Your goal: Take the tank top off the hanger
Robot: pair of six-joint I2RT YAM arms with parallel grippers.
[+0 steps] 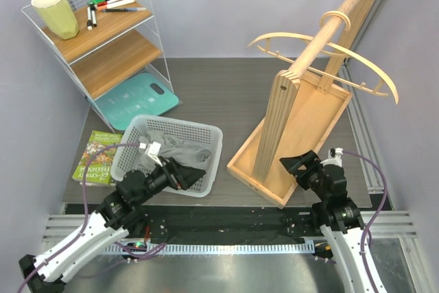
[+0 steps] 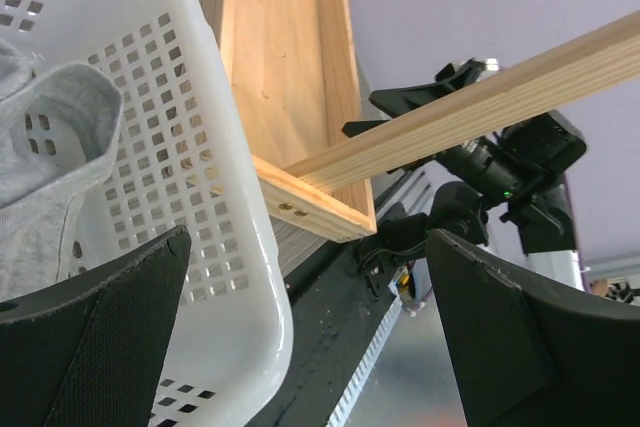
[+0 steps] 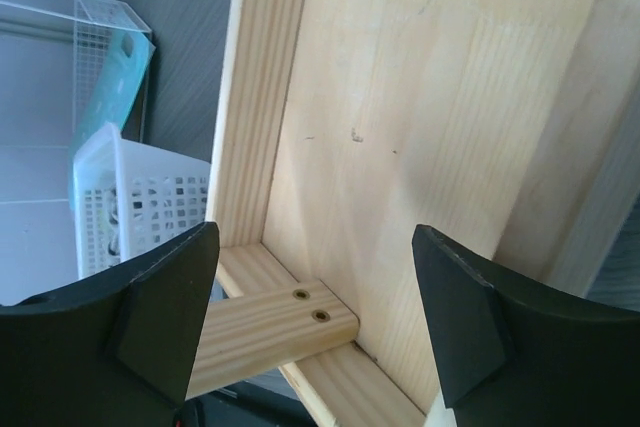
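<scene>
The grey tank top [image 1: 173, 146] lies crumpled inside a white perforated basket [image 1: 206, 134]; its folds also show in the left wrist view as the tank top [image 2: 48, 177] behind the basket wall [image 2: 190, 137]. One pale-wood hanger hangs bare on the slanted wooden rail [image 1: 343, 15] at the upper right. My left gripper [image 1: 191, 176] hovers open over the basket's near right corner, with nothing between its fingers [image 2: 100, 337]. My right gripper [image 1: 300, 165] is open and empty at the near edge of the wooden stand's tray [image 3: 400, 97].
The stand's tray [image 1: 312, 125] and upright post [image 1: 281, 121] fill the right middle. At the left are a wire shelf [image 1: 103, 39] with a green cup [image 1: 56, 13] and markers, a teal cutting board and a green book [image 1: 96, 157].
</scene>
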